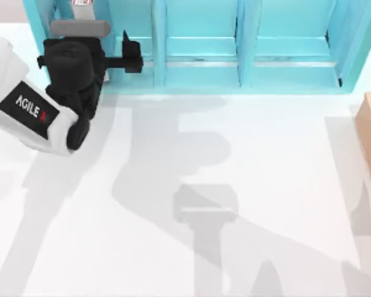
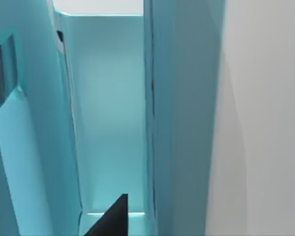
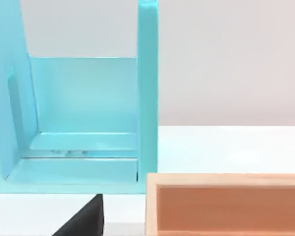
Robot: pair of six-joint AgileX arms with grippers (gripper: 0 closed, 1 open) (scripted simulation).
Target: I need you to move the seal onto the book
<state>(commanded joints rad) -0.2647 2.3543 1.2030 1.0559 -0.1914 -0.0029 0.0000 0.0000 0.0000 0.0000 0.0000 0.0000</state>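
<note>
At table's 10 o'clock corner: left pincer (image 1: 131, 52) at shelf unit (image 1: 247, 62) leftmost bay, pointing 3 o'clock; finger spread: cannot tell. Seal, book unseen.

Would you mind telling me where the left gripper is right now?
In the top view, the left gripper is at the table's far left, reaching into the leftmost compartment of the light-blue shelf unit.
</note>
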